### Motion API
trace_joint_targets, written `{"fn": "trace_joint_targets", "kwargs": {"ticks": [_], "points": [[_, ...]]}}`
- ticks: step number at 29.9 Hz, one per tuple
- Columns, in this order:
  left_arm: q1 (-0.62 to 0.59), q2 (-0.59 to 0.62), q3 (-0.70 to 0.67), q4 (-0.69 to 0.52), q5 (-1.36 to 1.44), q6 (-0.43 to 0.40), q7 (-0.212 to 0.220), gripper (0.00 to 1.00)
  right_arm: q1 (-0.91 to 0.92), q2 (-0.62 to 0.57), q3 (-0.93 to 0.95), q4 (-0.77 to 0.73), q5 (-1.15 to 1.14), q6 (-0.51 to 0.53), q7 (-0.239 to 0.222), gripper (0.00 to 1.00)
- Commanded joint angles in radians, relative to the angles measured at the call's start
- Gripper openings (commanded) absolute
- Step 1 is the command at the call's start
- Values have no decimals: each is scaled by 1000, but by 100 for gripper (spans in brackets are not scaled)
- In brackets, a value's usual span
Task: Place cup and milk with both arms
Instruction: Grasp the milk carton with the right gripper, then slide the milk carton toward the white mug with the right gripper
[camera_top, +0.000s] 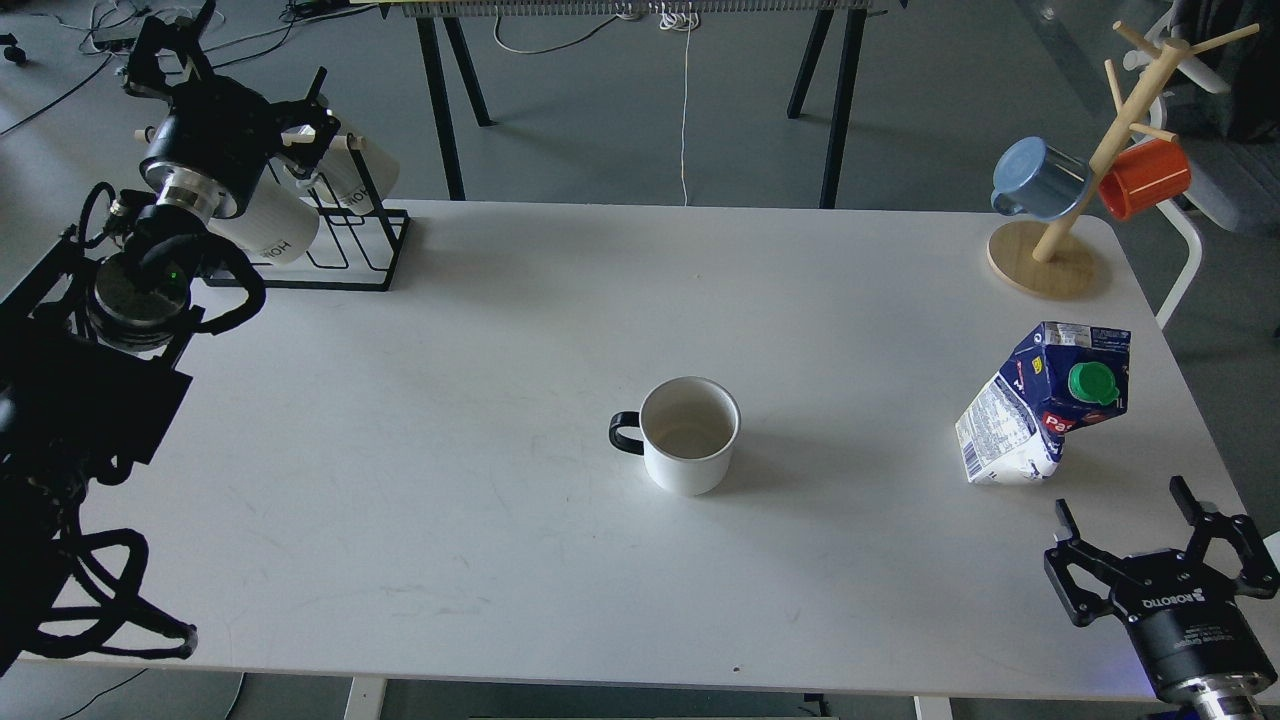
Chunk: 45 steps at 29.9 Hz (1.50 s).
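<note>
Apparently barely begun: neither item yet grasped. Stood upright at the table's middle, the cup, handle to the left, clear of everything. Leaned dented near the right edge, the milk, just ahead of the right gripper, fingers spread wide and empty. Raised far back over the wire mug rack, the left gripper, its fingers spread open. Left both pickups. Plenty of bare table around the cup; little margin beside the carton.

soft even daylight, faint shadows, sharp focus throughout.
</note>
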Motion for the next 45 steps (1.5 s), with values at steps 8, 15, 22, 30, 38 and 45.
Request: {"fn": "trace_joint_targets", "kwargs": {"ticks": [8, 15, 22, 30, 38, 45], "points": [[-4, 11, -1, 12, 0, 0, -1, 100, 173, 33, -75, -104, -11, 0, -1, 72], [-8, 23, -3, 26, -3, 0, -2, 100, 223, 66, -95, -147, -10, 0, 0, 56], [-16, 29, -3, 26, -3, 0, -2, 100, 212, 68, -102, -149, -4, 0, 5, 30], [-16, 32, -1, 28, -2, 0, -2, 100, 209, 99, -105, -134, -2, 0, 8, 10], [-18, 46, 2, 26, 0, 0, 4, 100, 183, 125, -145, -39, -2, 0, 8, 10], [-18, 69, 14, 28, 2, 0, 7, 100, 195, 223, -274, 21, -19, 0, 10, 10]]}}
